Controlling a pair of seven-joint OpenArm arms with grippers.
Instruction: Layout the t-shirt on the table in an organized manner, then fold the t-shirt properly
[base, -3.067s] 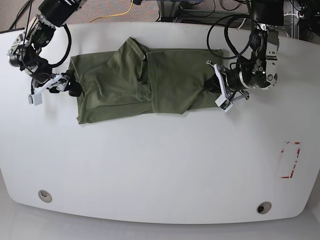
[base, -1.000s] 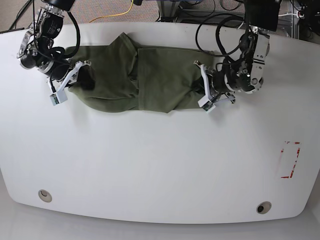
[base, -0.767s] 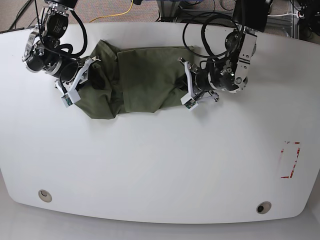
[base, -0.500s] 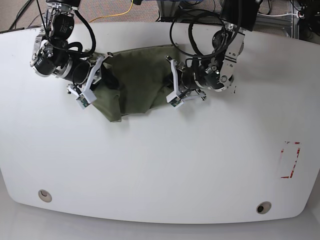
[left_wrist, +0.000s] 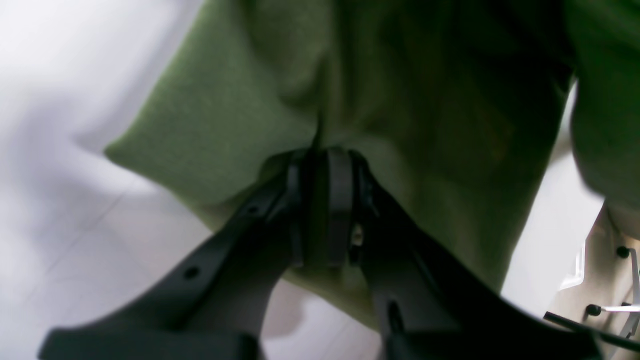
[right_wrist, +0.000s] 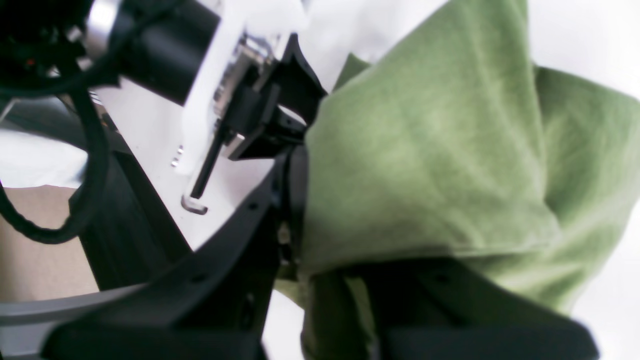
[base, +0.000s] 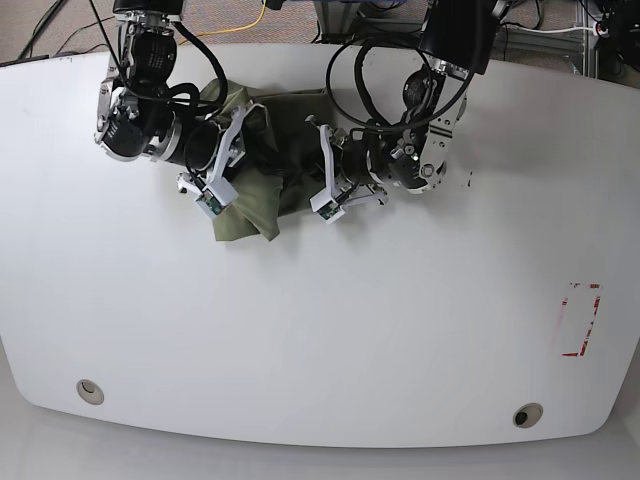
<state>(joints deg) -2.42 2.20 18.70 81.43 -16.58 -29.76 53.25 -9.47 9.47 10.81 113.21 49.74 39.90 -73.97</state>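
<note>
at the arms' side of the table (base: 320, 340), both grippers, left (base: 322, 183) & right (base: 222, 160), are clamped on the t-shirt (base: 262, 190), bunched btwn them; layers could drop crooked, fold goes off.

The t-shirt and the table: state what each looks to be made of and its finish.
The t-shirt: soft woven or knit cloth, likely cotton, matte olive green; it bunches into folds, and the wrist views show a fine fuzzy texture. The table: a hard, smooth white top, probably laminate or coated board, glossy; it shows soft reflections and rounded corners.
</note>
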